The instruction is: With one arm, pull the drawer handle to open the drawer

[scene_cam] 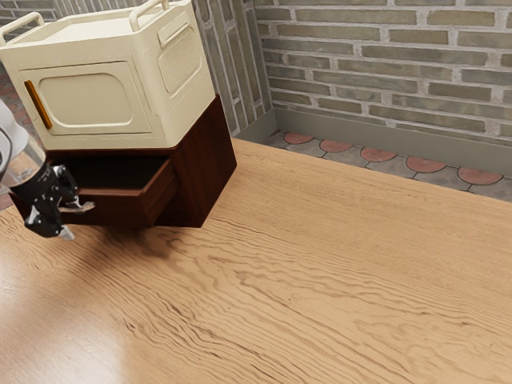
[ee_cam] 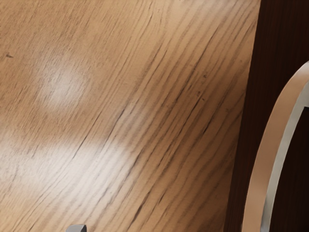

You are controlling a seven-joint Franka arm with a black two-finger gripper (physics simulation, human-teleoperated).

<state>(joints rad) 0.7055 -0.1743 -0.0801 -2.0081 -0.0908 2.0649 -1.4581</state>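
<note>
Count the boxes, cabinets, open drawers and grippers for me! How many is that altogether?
Cream box: 1
Brown cabinet: 1
Open drawer: 1
Gripper: 1
Total: 4

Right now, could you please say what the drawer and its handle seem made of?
The drawer looks like dark, reddish-brown wood or veneer, with faint grain-like streaks and a soft sheen. Its handle seems polished metal, judging by its silvery edge; plated plastic is possible.

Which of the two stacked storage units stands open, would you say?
The lower, dark brown wooden cabinet: its drawer sticks out, while the cream box on top has its door closed.
</note>
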